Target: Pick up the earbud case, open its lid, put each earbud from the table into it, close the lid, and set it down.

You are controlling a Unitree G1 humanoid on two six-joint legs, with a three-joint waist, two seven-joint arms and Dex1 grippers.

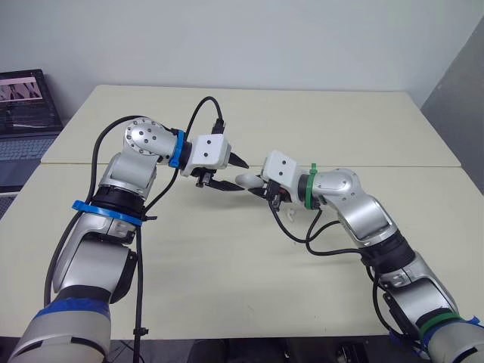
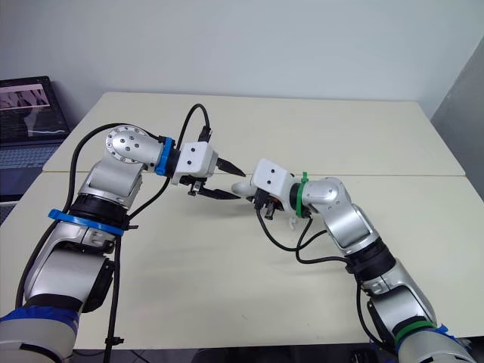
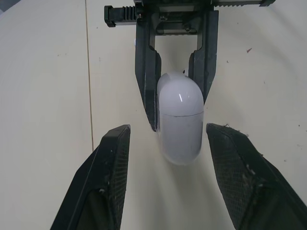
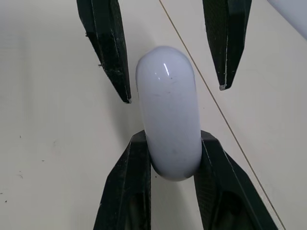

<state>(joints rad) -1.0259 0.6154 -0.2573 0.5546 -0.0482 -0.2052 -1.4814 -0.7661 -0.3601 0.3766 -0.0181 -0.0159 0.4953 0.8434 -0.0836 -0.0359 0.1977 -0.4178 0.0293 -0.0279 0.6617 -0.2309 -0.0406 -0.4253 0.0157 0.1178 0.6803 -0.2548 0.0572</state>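
The white earbud case [image 1: 247, 180] hangs above the middle of the cream table [image 1: 227, 287]. My right gripper [image 4: 172, 139] is shut on the case [image 4: 168, 115], one black finger pressing each side. The lid looks closed, with only a thin seam showing on the case [image 3: 180, 120]. My left gripper [image 1: 237, 175] is open, its two fingertips flanking the free end of the case without touching it. A small white piece, likely an earbud [image 1: 291, 216], lies on the table just under my right wrist.
A laptop [image 1: 26, 106] stands open off the table's far left corner. A seam [image 1: 423, 167] crosses the tabletop from left to right. Black cables loop beside both forearms.
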